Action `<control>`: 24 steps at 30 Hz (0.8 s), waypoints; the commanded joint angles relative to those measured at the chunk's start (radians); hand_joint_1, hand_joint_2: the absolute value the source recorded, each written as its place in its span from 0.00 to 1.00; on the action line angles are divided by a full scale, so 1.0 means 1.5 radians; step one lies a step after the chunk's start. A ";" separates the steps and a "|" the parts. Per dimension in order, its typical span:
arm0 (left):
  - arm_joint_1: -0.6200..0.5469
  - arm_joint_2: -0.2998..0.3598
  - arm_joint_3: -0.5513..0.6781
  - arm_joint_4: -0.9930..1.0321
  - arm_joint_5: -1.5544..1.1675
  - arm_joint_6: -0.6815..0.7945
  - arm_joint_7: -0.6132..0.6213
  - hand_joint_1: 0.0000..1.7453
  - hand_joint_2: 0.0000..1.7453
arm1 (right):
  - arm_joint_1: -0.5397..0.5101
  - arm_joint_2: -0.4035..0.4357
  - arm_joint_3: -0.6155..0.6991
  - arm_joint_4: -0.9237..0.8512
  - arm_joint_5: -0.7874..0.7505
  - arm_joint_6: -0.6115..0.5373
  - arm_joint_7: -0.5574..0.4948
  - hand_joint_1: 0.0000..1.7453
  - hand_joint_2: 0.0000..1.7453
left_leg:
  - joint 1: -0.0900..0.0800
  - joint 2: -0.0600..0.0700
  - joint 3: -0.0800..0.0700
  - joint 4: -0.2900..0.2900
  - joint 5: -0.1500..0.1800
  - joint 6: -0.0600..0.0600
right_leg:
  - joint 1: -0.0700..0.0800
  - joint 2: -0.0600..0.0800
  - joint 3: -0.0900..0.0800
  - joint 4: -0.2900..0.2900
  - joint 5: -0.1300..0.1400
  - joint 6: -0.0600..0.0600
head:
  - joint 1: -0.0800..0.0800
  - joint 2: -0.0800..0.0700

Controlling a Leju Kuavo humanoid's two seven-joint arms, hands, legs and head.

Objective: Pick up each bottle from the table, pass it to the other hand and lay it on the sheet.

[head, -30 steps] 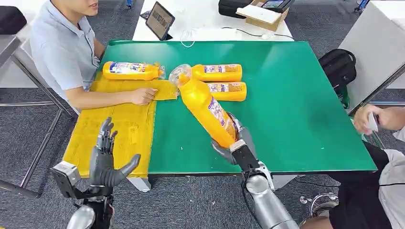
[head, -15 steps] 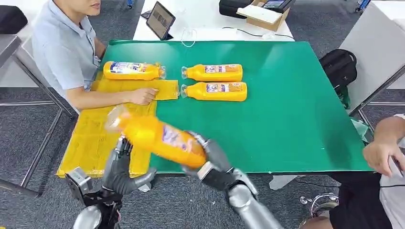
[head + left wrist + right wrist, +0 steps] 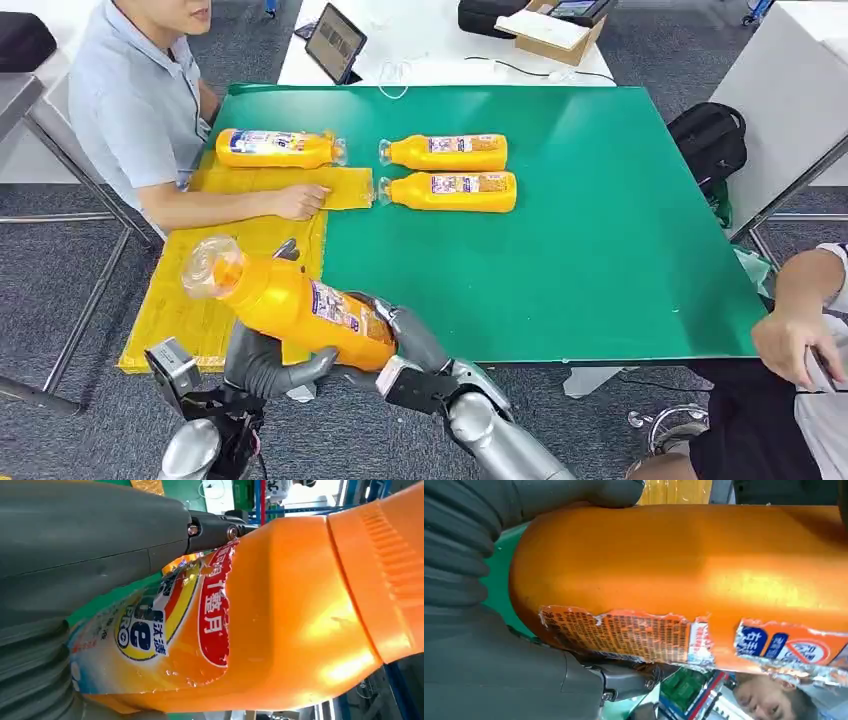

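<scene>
Above the table's near-left corner, the right hand (image 3: 415, 345) grasped the base of the orange bottle (image 3: 290, 300) while the left hand (image 3: 265, 362) cupped it underneath. Farther off, one bottle (image 3: 275, 148) lay on the yellow sheet (image 3: 215, 275), two more bottles (image 3: 450, 170) beside it on the green table (image 3: 600, 220).

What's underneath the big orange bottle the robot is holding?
The left hand cups the big orange plastic bottle from below; the right hand grips its base. The bottle hides their fingers and part of the yellow sheet.
</scene>
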 commanded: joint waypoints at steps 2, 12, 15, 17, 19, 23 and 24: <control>-0.041 0.028 -0.044 0.044 0.019 -0.039 0.003 0.00 1.00 | -0.060 0.010 0.047 0.115 -0.006 -0.003 0.000 1.00 1.00 | 0.001 0.000 0.003 0.000 -0.001 -0.001 | 0.001 0.000 0.003 0.000 -0.001 -0.001 | 0.000 0.000; -0.049 0.060 -0.067 0.069 0.107 -0.149 0.036 0.00 1.00 | -0.091 0.002 0.049 0.169 0.006 -0.036 0.000 1.00 1.00 | 0.000 0.000 0.002 -0.001 -0.001 -0.001 | 0.000 0.000 0.002 -0.001 -0.001 -0.001 | 0.000 0.000; -0.056 0.058 -0.068 0.081 0.097 -0.142 0.043 0.00 1.00 | -0.089 0.007 0.054 0.176 0.014 -0.046 0.000 1.00 1.00 | 0.000 0.000 0.002 -0.001 -0.001 -0.001 | 0.000 0.000 0.002 0.000 -0.001 -0.001 | 0.000 0.000; -0.057 0.057 -0.068 0.084 0.094 -0.139 0.045 0.00 1.00 | -0.088 0.009 0.055 0.177 0.016 -0.048 0.000 1.00 1.00 | 0.001 0.000 0.003 0.000 -0.001 -0.001 | 0.001 0.000 0.003 0.000 -0.001 -0.002 | 0.000 0.000; -0.057 0.057 -0.068 0.084 0.094 -0.139 0.045 0.00 1.00 | -0.088 0.009 0.055 0.177 0.016 -0.048 0.000 1.00 1.00 | 0.000 0.000 0.002 0.000 0.000 -0.001 | 0.000 0.000 0.002 0.000 -0.001 -0.001 | 0.000 0.000; -0.060 0.062 -0.072 0.092 0.072 -0.123 0.053 1.00 1.00 | -0.094 0.015 0.050 0.186 0.024 -0.054 0.000 1.00 1.00 | 0.001 0.000 0.003 0.000 -0.001 -0.001 | 0.001 0.000 0.003 0.000 -0.001 -0.002 | 0.000 0.000; -0.060 0.064 -0.074 0.094 0.069 -0.125 0.053 1.00 1.00 | -0.097 0.017 0.050 0.187 0.028 -0.057 0.000 1.00 1.00 | 0.000 0.000 0.002 0.000 -0.001 -0.001 | 0.000 0.000 0.002 0.000 -0.001 -0.001 | 0.000 0.000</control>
